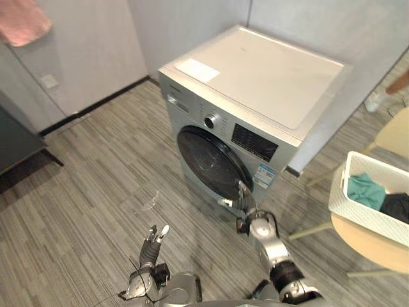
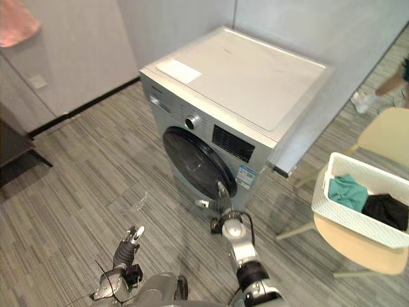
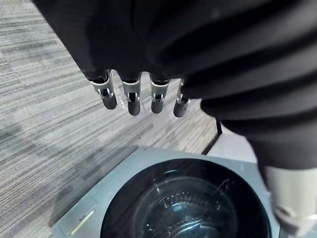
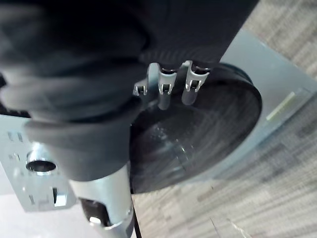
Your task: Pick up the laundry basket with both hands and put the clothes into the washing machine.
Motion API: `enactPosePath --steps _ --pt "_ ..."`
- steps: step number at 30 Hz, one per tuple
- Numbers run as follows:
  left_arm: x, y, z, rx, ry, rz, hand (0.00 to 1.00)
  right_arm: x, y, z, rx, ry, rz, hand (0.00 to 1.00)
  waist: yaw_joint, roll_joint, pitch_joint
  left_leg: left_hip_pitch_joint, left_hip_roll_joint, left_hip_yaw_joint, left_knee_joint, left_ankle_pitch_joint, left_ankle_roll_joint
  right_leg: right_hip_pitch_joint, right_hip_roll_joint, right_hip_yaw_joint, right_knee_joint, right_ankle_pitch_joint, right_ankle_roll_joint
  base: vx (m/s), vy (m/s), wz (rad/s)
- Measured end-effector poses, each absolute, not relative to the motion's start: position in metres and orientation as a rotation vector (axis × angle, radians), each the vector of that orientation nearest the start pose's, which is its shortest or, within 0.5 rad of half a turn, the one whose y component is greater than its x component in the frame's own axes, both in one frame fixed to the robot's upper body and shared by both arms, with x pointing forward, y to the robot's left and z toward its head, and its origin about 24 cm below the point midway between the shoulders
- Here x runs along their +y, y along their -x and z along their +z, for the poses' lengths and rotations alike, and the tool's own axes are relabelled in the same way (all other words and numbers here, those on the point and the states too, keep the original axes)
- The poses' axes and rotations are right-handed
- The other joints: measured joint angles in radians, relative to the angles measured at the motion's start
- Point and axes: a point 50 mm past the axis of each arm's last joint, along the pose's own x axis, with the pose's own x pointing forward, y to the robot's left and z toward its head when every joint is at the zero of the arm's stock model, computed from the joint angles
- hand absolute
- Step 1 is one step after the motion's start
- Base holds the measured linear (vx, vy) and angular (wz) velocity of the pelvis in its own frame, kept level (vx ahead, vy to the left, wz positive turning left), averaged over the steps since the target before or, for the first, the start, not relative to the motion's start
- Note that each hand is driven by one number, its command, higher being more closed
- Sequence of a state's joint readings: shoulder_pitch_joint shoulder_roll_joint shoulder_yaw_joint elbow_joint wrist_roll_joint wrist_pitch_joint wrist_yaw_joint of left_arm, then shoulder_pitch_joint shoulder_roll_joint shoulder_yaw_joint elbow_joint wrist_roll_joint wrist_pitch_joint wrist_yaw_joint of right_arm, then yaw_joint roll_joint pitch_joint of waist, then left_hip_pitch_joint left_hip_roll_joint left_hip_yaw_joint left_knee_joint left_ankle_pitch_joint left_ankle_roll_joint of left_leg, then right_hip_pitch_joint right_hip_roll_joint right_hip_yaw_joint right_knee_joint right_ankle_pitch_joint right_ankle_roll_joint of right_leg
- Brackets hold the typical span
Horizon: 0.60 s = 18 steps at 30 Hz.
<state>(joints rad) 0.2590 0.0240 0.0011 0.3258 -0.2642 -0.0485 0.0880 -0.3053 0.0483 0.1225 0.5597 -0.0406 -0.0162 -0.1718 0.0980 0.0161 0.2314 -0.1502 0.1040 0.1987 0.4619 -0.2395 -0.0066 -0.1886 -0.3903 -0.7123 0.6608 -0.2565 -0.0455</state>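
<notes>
A silver washing machine (image 1: 255, 77) stands ahead with its dark round door (image 1: 211, 163) closed. At the right, a white laundry basket (image 1: 358, 206) rests on a beige chair (image 1: 370, 246). It holds a teal garment (image 1: 366, 190) and a black one (image 1: 396, 206). My right hand (image 1: 255, 224) reaches up to the door's lower right edge, fingers (image 4: 163, 87) straight and open. Whether they touch the door (image 4: 208, 129) I cannot tell. My left hand (image 1: 153, 246) hangs low over the floor, fingers (image 3: 133, 96) straight, holding nothing.
A pink towel (image 1: 22, 22) hangs at the upper left above a dark cabinet (image 1: 16, 141). The chair's beige back rises behind the basket. A person's leg and shoe (image 1: 383, 93) show at the far right. Grey plank floor (image 1: 96, 185) spreads left of the machine.
</notes>
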Motion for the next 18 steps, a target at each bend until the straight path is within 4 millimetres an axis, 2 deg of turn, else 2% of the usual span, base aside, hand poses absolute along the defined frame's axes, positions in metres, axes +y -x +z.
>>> enactPosePath --steps 1,2,4,5,7,10,14,18 --pt "0.176 -0.168 -0.075 0.503 0.208 0.232 0.0 -0.099 -0.304 0.008 0.185 0.115 0.0 0.0 0.002 -0.018 0.018 -0.027 -0.01 -0.003 0.021 -0.001 -0.003 0.014 0.003 0.006 -0.161 0.105 0.062 0.01 -0.127 0.07" --pt "0.173 -0.174 -0.073 0.494 0.216 0.223 0.0 -0.103 -0.31 0.015 0.159 0.135 -0.025 0.0 0.004 -0.001 0.038 -0.035 0.002 -0.016 0.033 -0.003 -0.012 0.017 0.023 0.004 -0.171 0.117 0.065 0.0 -0.166 0.1" --pt "0.162 -0.183 -0.068 0.464 0.235 0.195 0.0 -0.115 -0.323 0.032 0.112 0.194 -0.095 0.0 0.02 0.038 0.062 -0.08 0.041 -0.032 0.024 0.014 -0.039 0.003 0.102 0.0 -0.275 0.166 0.048 -0.02 -0.131 -0.21" --pt "0.157 -0.188 -0.065 0.452 0.234 0.171 0.0 -0.116 -0.329 0.041 0.084 0.221 -0.126 0.0 0.03 0.041 0.066 -0.108 0.055 -0.029 0.001 0.021 -0.048 -0.029 0.131 0.003 -0.312 0.185 0.037 -0.03 -0.121 -0.33" --pt "0.152 -0.195 -0.061 0.433 0.238 0.151 0.0 -0.112 -0.333 0.05 0.057 0.234 -0.145 0.0 0.032 0.032 0.087 -0.124 0.057 -0.023 -0.037 0.047 -0.057 -0.053 0.149 0.003 -0.347 0.201 0.024 -0.01 -0.098 -0.19" --pt "0.148 -0.197 -0.06 0.424 0.263 0.155 0.0 -0.105 -0.333 0.06 0.022 0.215 -0.146 0.0 0.041 0.033 0.119 -0.129 0.078 -0.009 -0.046 0.052 -0.066 -0.055 0.183 0.008 -0.388 0.222 0.012 0.01 -0.052 -0.17" --pt "0.143 -0.199 -0.059 0.42 0.288 0.142 0.0 -0.102 -0.335 0.066 0.006 0.192 -0.15 0.0 0.053 0.032 0.138 -0.135 0.071 -0.011 -0.072 0.076 -0.073 -0.064 0.181 0.001 -0.396 0.225 0.011 0.01 -0.015 0.06" --pt "0.143 -0.203 -0.054 0.386 0.32 0.16 0.0 -0.089 -0.359 0.089 -0.013 0.134 -0.124 0.0 0.067 0.033 0.187 -0.147 0.068 -0.017 -0.108 0.114 -0.081 -0.064 0.203 -0.011 -0.457 0.261 -0.003 -0.04 -0.018 0.06"
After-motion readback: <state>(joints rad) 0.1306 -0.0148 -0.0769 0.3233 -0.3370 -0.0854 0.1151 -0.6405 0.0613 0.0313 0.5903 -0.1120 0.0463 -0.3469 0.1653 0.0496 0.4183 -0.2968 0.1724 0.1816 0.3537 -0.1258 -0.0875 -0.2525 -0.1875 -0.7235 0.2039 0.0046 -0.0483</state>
